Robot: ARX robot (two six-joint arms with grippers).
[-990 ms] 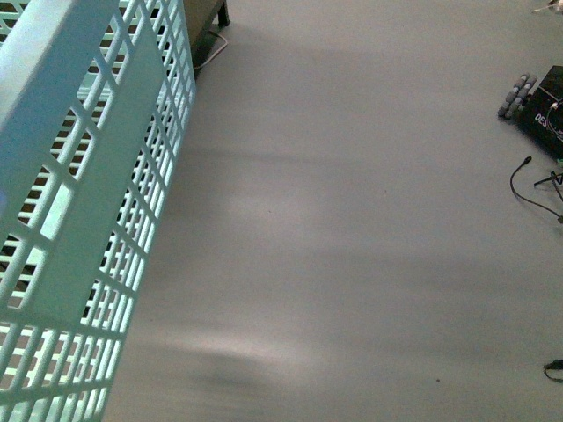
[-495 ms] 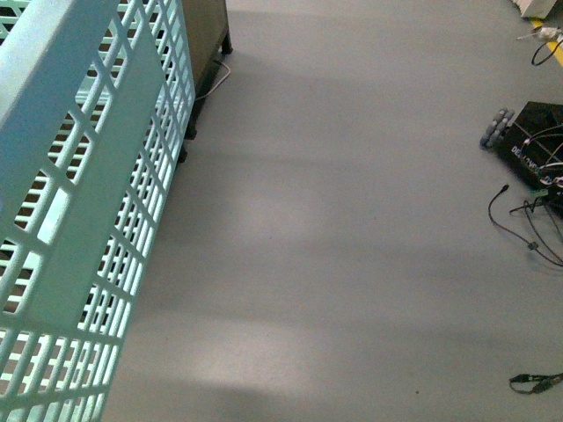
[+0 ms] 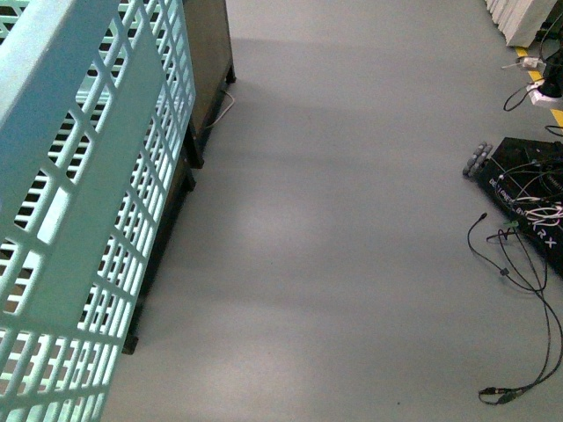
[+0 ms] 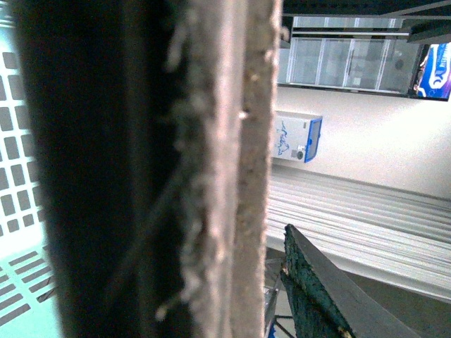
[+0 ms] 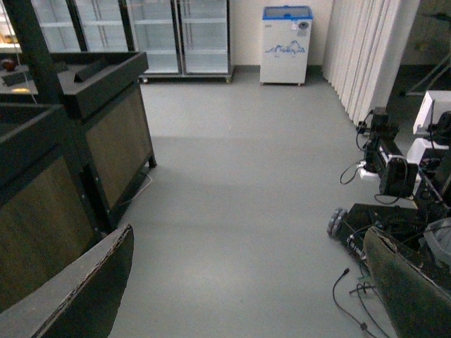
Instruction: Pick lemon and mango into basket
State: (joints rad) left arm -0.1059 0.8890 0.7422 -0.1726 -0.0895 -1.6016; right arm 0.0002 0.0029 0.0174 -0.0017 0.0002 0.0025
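Observation:
The basket [image 3: 79,220] hangs close in front of the front camera, and its aqua slotted side fills the left of that view. In the left wrist view its brown, fuzzy handle [image 4: 225,169] runs from top to bottom of the picture, with aqua slots [image 4: 14,211] behind it. My left gripper [image 4: 271,282] is shut on that handle; only one dark green finger pad [image 4: 317,296] shows. My right gripper [image 5: 246,296] is open, and between its two dark fingers [image 5: 84,289] there is only grey floor. The lemon and the mango are out of view.
Dark display stands [image 5: 106,127] line the left side, their edge [image 3: 207,70] just beyond the basket. Black wheeled equipment with loose cables [image 3: 528,202] lies on the floor at the right. Glass-door fridges [image 5: 176,35] and a small white-and-blue freezer [image 5: 285,35] stand at the far wall.
The front view has shifted over the floor: the dark stand and the black equipment with cables have come further into the picture. The basket keeps its place in the frame.

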